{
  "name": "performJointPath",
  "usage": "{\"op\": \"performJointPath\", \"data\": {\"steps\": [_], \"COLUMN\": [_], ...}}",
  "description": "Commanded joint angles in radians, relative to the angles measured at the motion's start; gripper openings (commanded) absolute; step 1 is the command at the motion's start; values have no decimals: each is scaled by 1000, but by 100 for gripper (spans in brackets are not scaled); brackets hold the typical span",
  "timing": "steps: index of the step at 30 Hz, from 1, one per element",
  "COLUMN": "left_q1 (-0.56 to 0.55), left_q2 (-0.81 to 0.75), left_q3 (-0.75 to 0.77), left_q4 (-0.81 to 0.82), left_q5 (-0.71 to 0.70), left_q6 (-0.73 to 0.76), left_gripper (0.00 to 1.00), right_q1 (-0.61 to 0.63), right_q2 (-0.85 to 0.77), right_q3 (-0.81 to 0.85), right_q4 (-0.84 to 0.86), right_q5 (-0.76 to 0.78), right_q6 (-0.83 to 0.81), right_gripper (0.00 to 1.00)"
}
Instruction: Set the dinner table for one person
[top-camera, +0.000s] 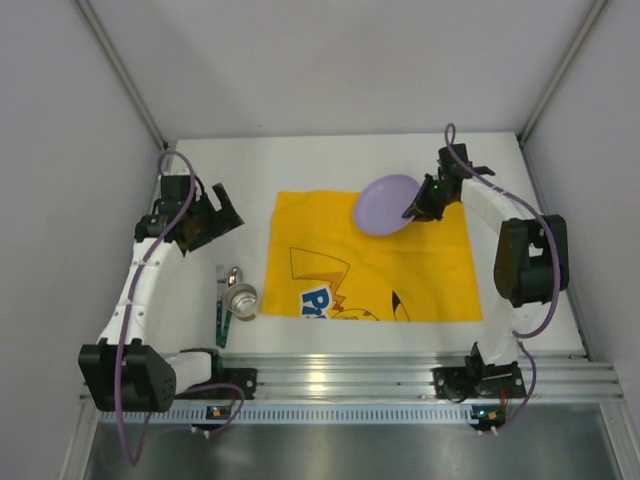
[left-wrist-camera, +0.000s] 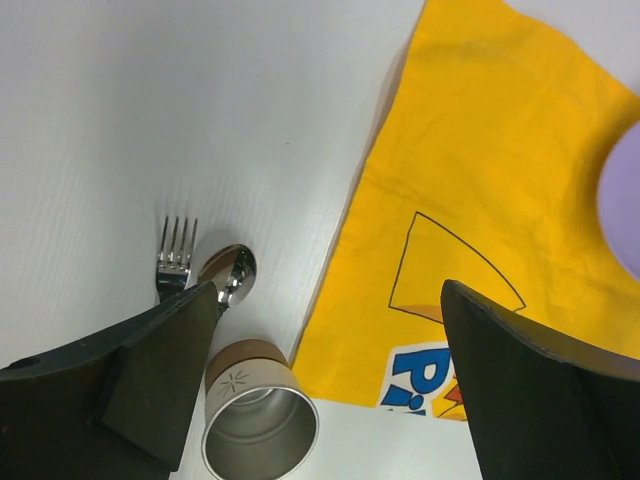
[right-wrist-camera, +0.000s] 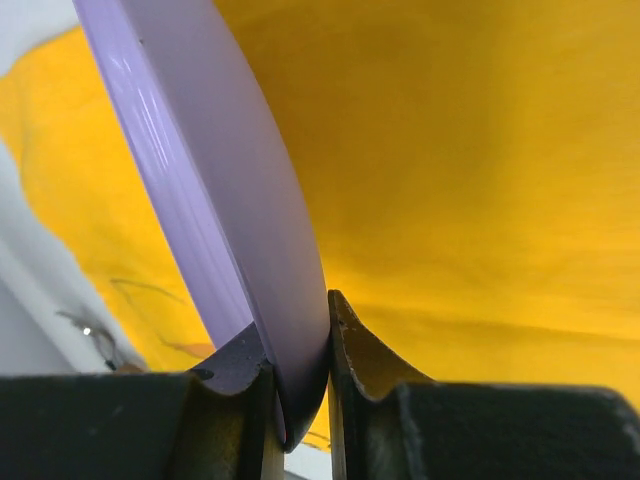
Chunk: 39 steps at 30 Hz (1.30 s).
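A lilac plate (top-camera: 386, 204) hangs tilted over the far right part of the yellow printed cloth (top-camera: 340, 250), which lies on the white dinner table (top-camera: 300, 160). My right gripper (top-camera: 416, 207) is shut on the plate's rim; in the right wrist view the rim (right-wrist-camera: 270, 290) sits pinched between both fingers. My left gripper (top-camera: 222, 212) is open and empty at the table's left. A steel cup (top-camera: 241, 299) stands upright left of the cloth, with a fork (left-wrist-camera: 174, 260) and a spoon (left-wrist-camera: 228, 272) beside it.
A ribbed aluminium rail (top-camera: 350, 370) runs along the near edge. Grey walls with slanted metal posts enclose the table on three sides. The yellow cloth also shows in the left wrist view (left-wrist-camera: 480, 200).
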Motion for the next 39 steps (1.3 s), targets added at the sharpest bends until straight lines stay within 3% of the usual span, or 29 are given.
{"op": "performJointPath", "data": {"steps": [1, 9, 10, 12, 13, 16, 17, 25, 29, 32, 37, 39], "left_q1": [53, 106, 106, 106, 106, 106, 108, 106, 106, 106, 105, 105], "left_q2": [-16, 10, 5, 2, -1, -7, -10, -34, -41, -33, -34, -41], "left_q3": [-18, -87, -89, -81, -77, -71, -71, -95, -109, -112, -107, -107], "left_q4": [-39, -53, -59, -68, -79, -99, -111, -140, -134, -129, -129, -137], "left_q5": [-44, -4, -3, 1, 1, 20, 25, 40, 57, 70, 93, 111], "left_q6": [33, 53, 53, 59, 60, 57, 56, 62, 64, 67, 77, 77], "left_gripper": [98, 96, 96, 96, 96, 95, 95, 95, 95, 94, 94, 93], "right_q1": [-37, -201, -210, -228, -232, -235, -235, -186, 45, 107, 71, -3], "right_q2": [-51, 27, 34, 50, 53, 59, 59, -97, -217, -263, -229, -208], "right_q3": [9, 28, 36, 45, 45, 39, 38, 18, 62, 27, -19, -1], "right_q4": [-52, -98, -111, -141, -150, -168, -182, -263, -318, -325, -296, -294], "right_q5": [54, 74, 96, 124, 155, 181, 186, 244, 281, 314, 353, 377], "right_q6": [-99, -159, -168, -191, -196, -220, -222, -214, -213, -174, -150, -151], "right_gripper": [0, 0, 4, 16, 33, 65, 68, 75, 80, 84, 83, 84]}}
